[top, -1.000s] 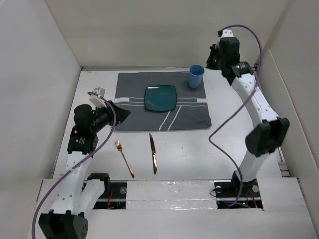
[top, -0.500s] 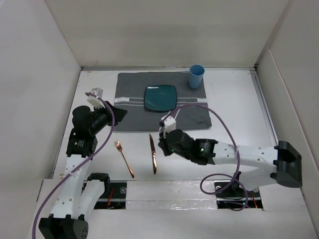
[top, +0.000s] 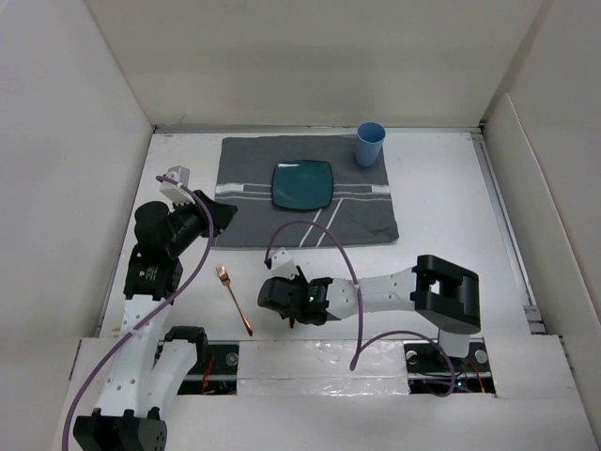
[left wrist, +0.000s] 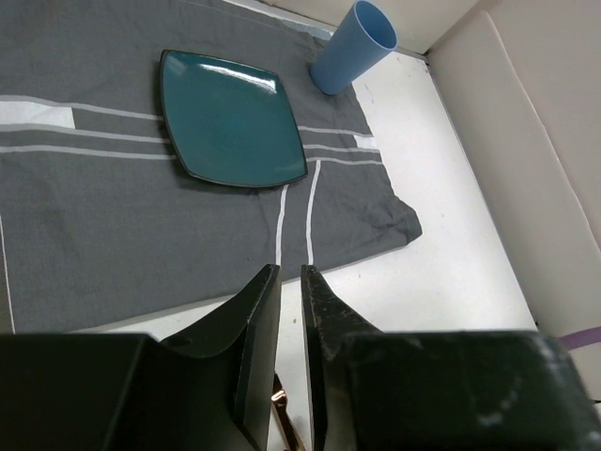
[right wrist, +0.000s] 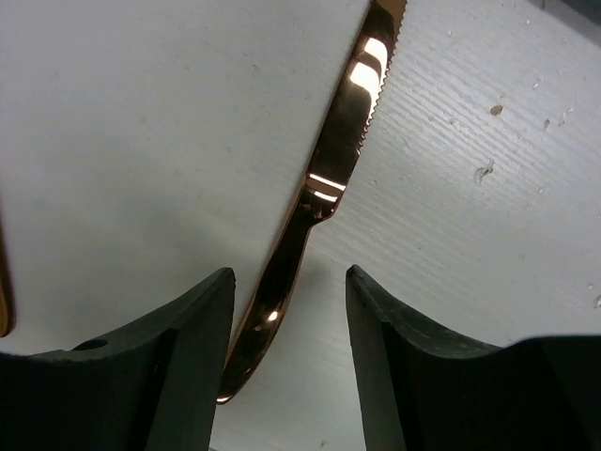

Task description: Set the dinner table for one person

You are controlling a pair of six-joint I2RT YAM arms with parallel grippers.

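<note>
On the white dinner table (top: 441,216) lies a grey striped placemat (top: 362,218) holding a teal square plate (top: 302,184) and a blue cup (top: 370,144). A copper fork (top: 235,299) lies in front of the mat. Right of it, my right gripper (top: 291,301) hangs low over the copper knife (right wrist: 324,178), which is mostly hidden in the top view. That gripper (right wrist: 289,274) is open, its fingers either side of the knife handle without touching it. My left gripper (top: 222,214) hovers at the mat's left edge. Its fingers (left wrist: 255,319) stand a narrow slit apart, holding nothing.
White walls box in the table on the left, back and right. A purple cable loops from the right arm across the table in front of the mat (top: 333,249). The left wrist view shows the plate (left wrist: 230,119), the cup (left wrist: 352,49) and part of the knife between the jaws.
My right arm swung from the back right corner down to the front and settled over the knife, and its jaws opened. The left gripper closed, then parted slightly.
</note>
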